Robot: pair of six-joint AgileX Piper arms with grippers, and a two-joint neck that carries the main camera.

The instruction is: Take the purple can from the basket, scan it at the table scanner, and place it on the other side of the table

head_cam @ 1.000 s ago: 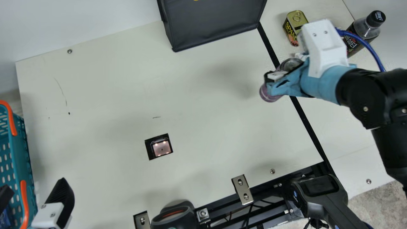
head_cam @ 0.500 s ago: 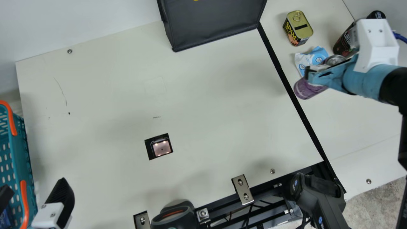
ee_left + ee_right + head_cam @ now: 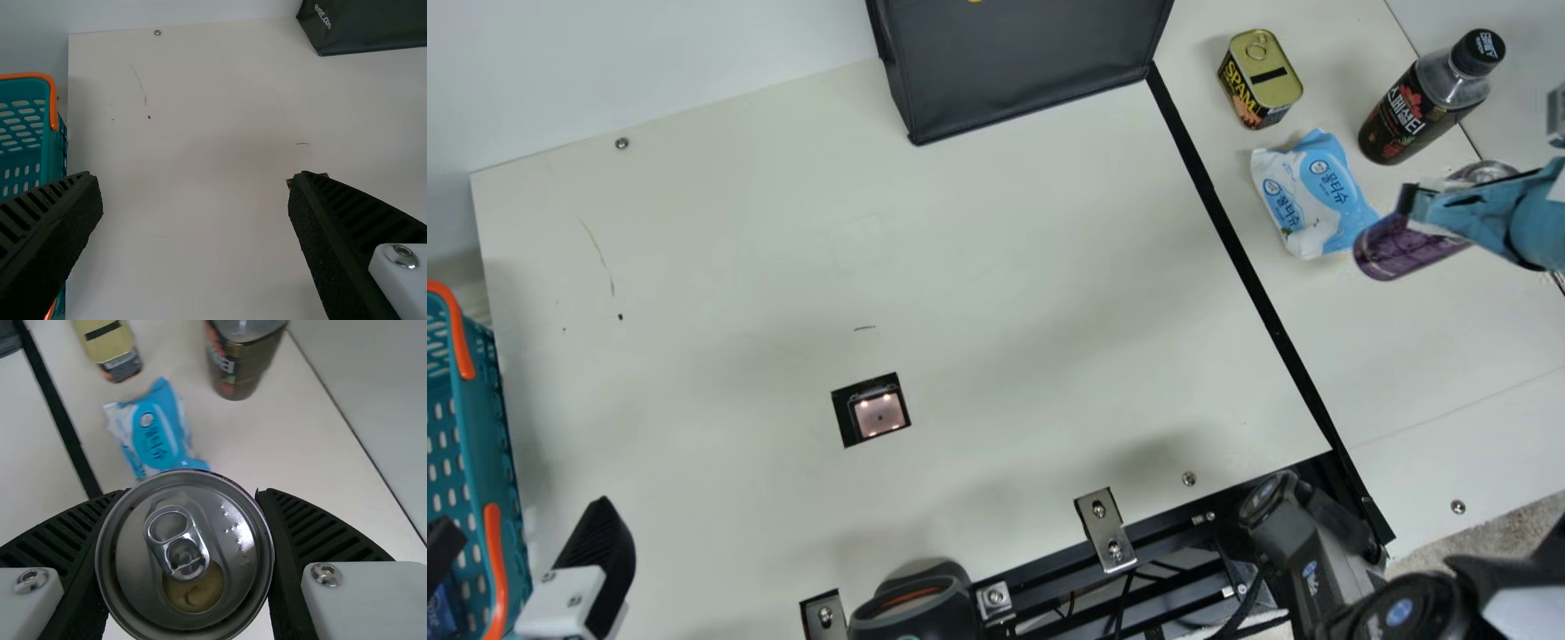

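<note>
Main view: have the purple metal can on the right side of the cream tabletop, beyond the black strip and just beside the blue-and-white wipes pack. Hold it squeezed within the black ribbed right gripper. Cannot tell contact between can base and tabletop. Count removal from the teal plastic basket at left as done. Judge the pass at the square scanner as probably done too, going by can position alone; cannot confirm a successful read. Left to do: settle the can, loosen the grip, back off clear of the wipes pack. Find the left gripper spread wide, holding nothing, near the basket.
</note>
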